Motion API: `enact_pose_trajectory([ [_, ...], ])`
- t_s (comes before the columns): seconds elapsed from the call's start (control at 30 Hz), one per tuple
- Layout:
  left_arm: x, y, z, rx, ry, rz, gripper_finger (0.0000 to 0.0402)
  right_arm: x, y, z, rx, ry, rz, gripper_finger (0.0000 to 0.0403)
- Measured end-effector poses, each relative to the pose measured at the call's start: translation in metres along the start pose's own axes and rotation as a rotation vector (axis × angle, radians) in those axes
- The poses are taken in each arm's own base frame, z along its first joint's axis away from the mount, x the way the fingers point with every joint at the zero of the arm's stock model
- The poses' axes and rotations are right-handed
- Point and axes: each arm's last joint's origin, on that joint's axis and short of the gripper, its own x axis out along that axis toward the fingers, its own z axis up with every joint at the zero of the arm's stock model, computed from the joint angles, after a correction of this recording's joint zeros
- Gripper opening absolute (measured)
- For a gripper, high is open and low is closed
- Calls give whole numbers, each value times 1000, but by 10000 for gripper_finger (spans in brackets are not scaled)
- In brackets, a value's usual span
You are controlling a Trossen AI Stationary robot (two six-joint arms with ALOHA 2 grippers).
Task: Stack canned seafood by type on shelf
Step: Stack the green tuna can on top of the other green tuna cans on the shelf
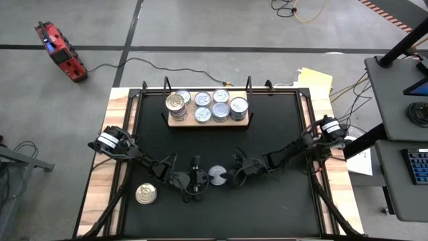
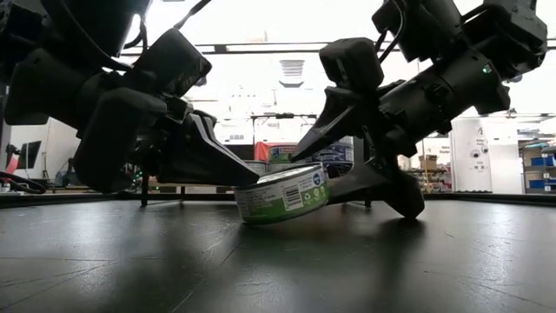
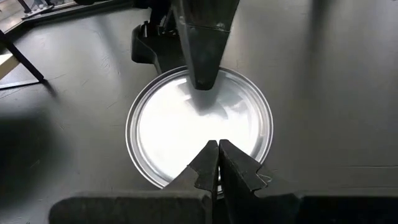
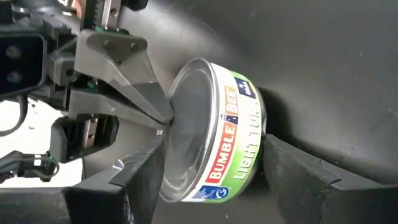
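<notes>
A silver-topped can of seafood [image 1: 217, 175] with a green and blue label [image 4: 239, 134] sits tilted on the black table, near the middle. Its left edge is on the table and its right edge is raised. My left gripper [image 3: 217, 163] is shut, with its tips at the can's left rim. My right gripper [image 4: 217, 186] comes from the right, open and rolled on its side, one finger over the lid and one under the can's bottom. The shelf [image 1: 172, 122], a wooden board at the far side, carries several cans [image 1: 207, 107]. My left gripper presses its shut fingertips [image 2: 249, 181] on the can's lid at the left rim [image 3: 186, 177], slanting down from the table's left. That side of the can stays on the table. My right gripper has its lower finger [image 2: 382, 187] under the can's raised right edge [image 2: 323, 198], slanting in from the table's right. Its upper finger [image 3: 202, 68] reaches over the lid [image 3: 186, 124]. Whether that finger touches the lid, I cannot tell.
A gold-topped can [image 1: 146, 194] stands alone near the table's front left corner. Black table surface lies open between the two grippers and the shelf. Black rails run along the left and right table edges.
</notes>
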Motion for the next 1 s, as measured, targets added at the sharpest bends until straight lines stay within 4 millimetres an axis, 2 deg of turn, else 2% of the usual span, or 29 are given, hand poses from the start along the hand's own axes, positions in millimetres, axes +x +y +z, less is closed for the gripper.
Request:
enact_pose_trajectory([
  [0.23,0,-1,2,1,-20,-3,0,2,-3,7,26,-13,2,257],
  [0.6,0,-1,3,16,-41,-8,0,4,1,22,-13,-67,84,217],
  [0.83,0,1,3,14,-40,5,0,4,-5,20,-138,-23,32,192],
  [1.0,1,3,3,8,-40,10,0,4,-7,18,-142,4,8,179],
])
